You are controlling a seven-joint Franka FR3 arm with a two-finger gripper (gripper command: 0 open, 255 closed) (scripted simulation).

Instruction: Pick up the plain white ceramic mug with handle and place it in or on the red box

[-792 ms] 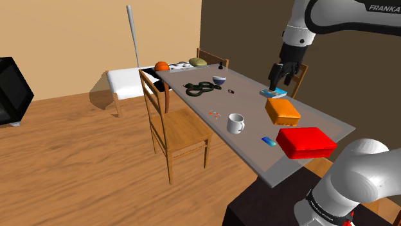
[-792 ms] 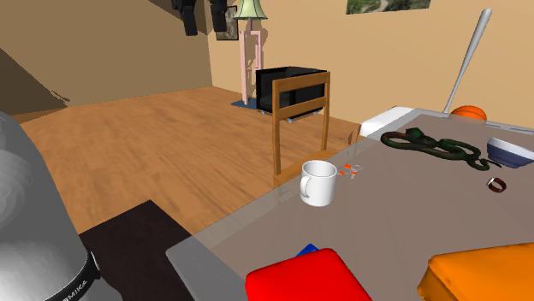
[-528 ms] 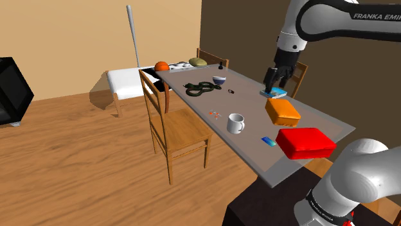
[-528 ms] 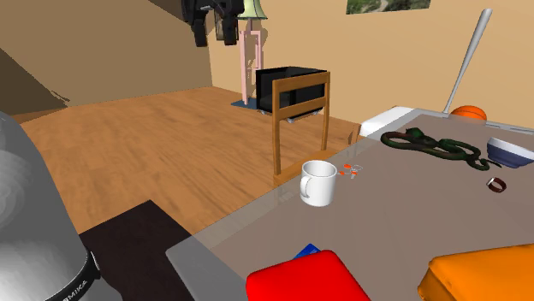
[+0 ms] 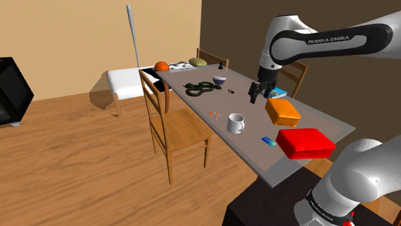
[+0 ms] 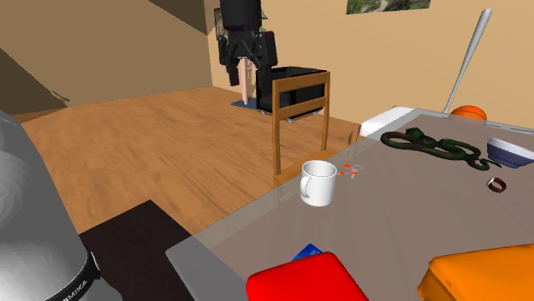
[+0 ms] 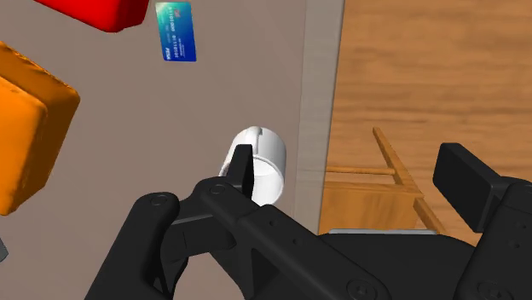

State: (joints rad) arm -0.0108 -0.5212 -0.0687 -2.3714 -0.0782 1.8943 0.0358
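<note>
The white mug (image 5: 236, 122) stands upright near the grey table's (image 5: 200, 103) edge beside the chair; it also appears as the mug (image 6: 318, 182) and the mug (image 7: 266, 147). The red box (image 5: 306, 142) lies closed at the table end nearest the stand, seen too as the red box (image 6: 308, 278) and the red box (image 7: 89, 12). My gripper (image 5: 255, 95) hangs open above the table, on my base's side of the mug and apart from it. In the wrist view the gripper (image 7: 354, 170) has its fingers wide apart, and one fingertip (image 7: 243, 162) overlaps the mug below.
An orange box (image 5: 282, 111) lies beside the red box. A blue card (image 5: 268, 140) sits next to the red box. A dark snake figure (image 5: 202, 88), a bowl (image 5: 219, 80) and an orange ball (image 5: 161, 65) are farther along. A wooden chair (image 5: 173, 125) stands at the table's edge.
The arm has swung away from the table's far edge toward the shoulder view's left and lower, closer to the mug. The mug and boxes have not moved.
</note>
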